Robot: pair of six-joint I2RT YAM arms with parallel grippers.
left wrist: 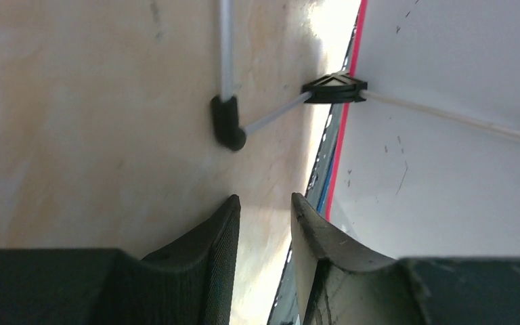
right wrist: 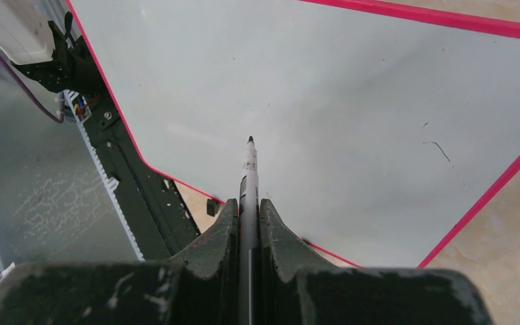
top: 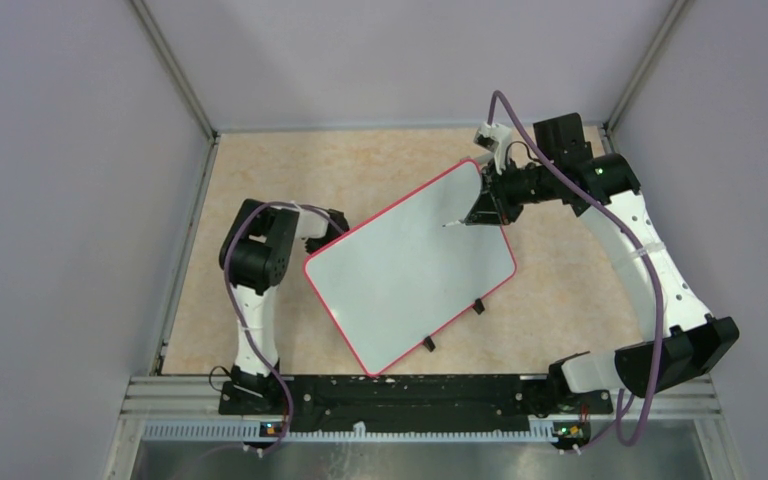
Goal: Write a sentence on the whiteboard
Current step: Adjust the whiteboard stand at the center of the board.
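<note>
The whiteboard (top: 410, 270) lies tilted in the middle of the table, white with a pink-red rim and two black clips (top: 478, 306) on its lower right edge. No sentence shows on it, only faint stray marks. My right gripper (top: 480, 210) is shut on a white marker (right wrist: 249, 169) over the board's upper right part (right wrist: 352, 101), tip pointing at the surface; I cannot tell if it touches. My left gripper (top: 332, 228) is open at the board's left corner. In the left wrist view its jaws (left wrist: 265, 198) stand apart over bare table, beside the board's rim (left wrist: 342, 156).
A wire leg with a black foot (left wrist: 227, 125) joins a black clip (left wrist: 334, 89) on the board's edge. A black rail (top: 390, 395) with the arm bases runs along the near edge. Grey walls close in the left, back and right sides.
</note>
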